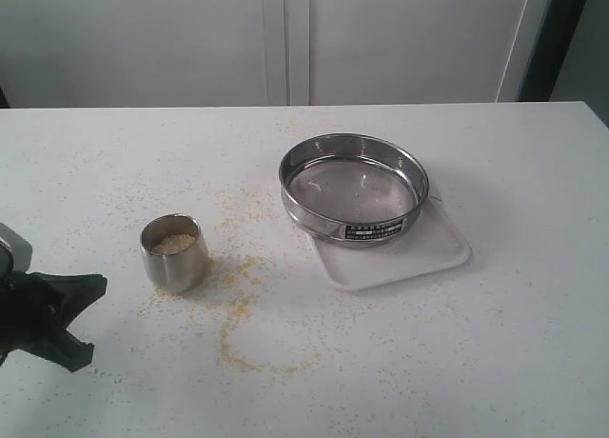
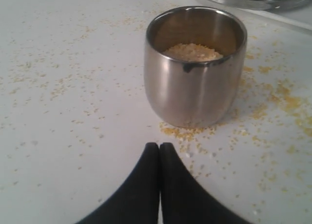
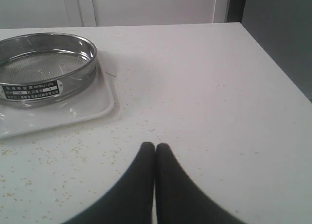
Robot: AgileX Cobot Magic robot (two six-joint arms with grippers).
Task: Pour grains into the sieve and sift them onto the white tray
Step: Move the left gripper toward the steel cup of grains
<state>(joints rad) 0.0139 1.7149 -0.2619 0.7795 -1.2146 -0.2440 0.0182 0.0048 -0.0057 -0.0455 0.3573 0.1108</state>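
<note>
Fingers on my left gripper are pressed together, tips touching, pinching nothing. Just ahead of the tips, but apart from them, a small steel cup stands upright on the table, with grains lying low inside it. More yellow grains are scattered on the table around the cup's foot and beyond it.

On my right gripper the fingers are likewise closed against each other and hold nothing. The white tray lies well ahead of those tips and off to one side. The sieve sits upright on it, its dark label facing the wrist camera. From the exterior view, the cup stands left of the tray, clearly apart from it.
</note>
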